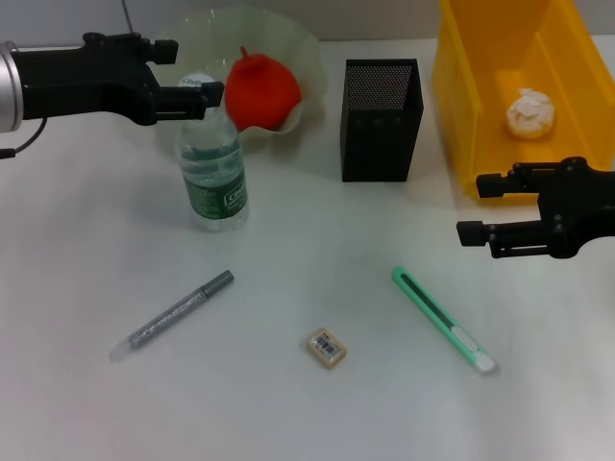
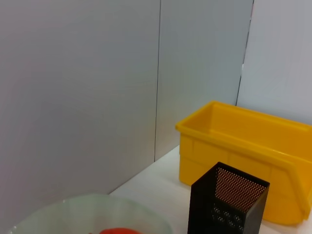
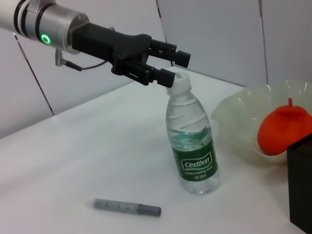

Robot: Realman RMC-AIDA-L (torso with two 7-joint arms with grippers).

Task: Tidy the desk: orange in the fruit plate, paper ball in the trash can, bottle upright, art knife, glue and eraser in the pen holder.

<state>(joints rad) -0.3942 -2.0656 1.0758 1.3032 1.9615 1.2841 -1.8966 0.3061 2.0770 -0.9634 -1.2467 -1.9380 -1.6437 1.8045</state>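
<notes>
Count on the desk (image 1: 288, 413): one bottle (image 1: 212, 173), one glue stick (image 1: 173, 314), one eraser (image 1: 327, 348), one knife (image 1: 442, 319), one orange (image 1: 261, 90), one paper ball (image 1: 530, 112). You have three containers. The plate (image 1: 309, 58) holds the orange. The yellow bin (image 1: 461, 86) holds the paper ball. The black mesh holder (image 1: 381, 120) stands between them; you cannot tell from these views what is inside it. The bottle stands upright just in front of the plate. Your left hand (image 1: 197, 77) is open at the bottle cap, not clamped. Your right hand (image 1: 480, 206) hangs open in front of the bin, holding nothing. Glue stick, eraser and knife lie loose on the near desk.
</notes>
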